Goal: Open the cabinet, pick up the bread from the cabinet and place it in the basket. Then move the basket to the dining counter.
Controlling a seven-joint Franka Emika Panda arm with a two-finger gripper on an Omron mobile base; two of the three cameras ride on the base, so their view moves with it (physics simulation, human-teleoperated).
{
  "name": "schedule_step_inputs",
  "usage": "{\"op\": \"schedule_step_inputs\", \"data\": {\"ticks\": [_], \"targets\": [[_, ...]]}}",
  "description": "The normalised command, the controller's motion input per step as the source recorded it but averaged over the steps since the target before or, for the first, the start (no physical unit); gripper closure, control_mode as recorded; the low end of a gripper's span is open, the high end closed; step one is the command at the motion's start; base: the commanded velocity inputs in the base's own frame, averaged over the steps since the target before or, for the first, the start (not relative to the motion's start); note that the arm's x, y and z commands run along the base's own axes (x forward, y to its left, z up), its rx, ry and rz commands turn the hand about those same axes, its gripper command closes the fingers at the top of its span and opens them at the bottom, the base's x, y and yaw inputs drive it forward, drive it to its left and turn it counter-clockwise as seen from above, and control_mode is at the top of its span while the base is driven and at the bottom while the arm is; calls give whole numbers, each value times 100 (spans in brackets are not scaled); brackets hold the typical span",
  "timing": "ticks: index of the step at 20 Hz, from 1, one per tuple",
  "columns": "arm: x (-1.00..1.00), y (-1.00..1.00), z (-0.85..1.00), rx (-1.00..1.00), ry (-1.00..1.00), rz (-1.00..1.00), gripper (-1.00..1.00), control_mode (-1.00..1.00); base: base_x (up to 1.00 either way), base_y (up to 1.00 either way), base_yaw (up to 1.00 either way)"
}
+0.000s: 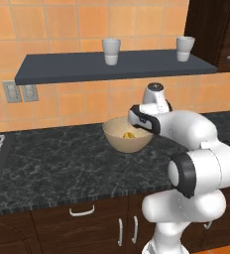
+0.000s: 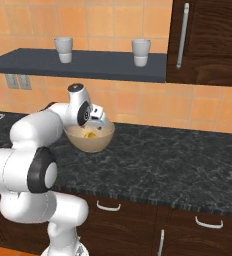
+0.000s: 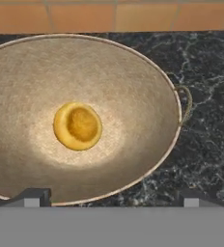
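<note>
Lying in basket (image 3: 147,91), bread (image 3: 77,126) below open hand (image 3: 109,198).

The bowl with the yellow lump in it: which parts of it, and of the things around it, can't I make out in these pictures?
- Basket: right side hidden by the arm in the left base view; left rim cut off by the hand view's edge.
- Bread: a tiny yellow patch in both base views; shape readable from the hand view alone.
- Gripper: open; tips barely rise into the hand view.
- Cabinet: cropped by the right base view's edges.

The basket (image 1: 128,141) stands on the black-speckled worktop (image 1: 62,163); two cups (image 1: 111,51) on the shelf (image 1: 62,67).
</note>
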Motion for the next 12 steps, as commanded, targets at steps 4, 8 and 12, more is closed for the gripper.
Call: {"op": "schedule_step_inputs", "data": {"ticks": [4, 8, 12], "targets": [[-18, -34, -12, 13, 19, -31, -100, -100, 0, 0, 0], [7, -37, -35, 14, 1, -8, -100, -100, 0, 0, 0], [23, -22, -47, 6, -1, -2, -100, -100, 0, 0, 0]]}}
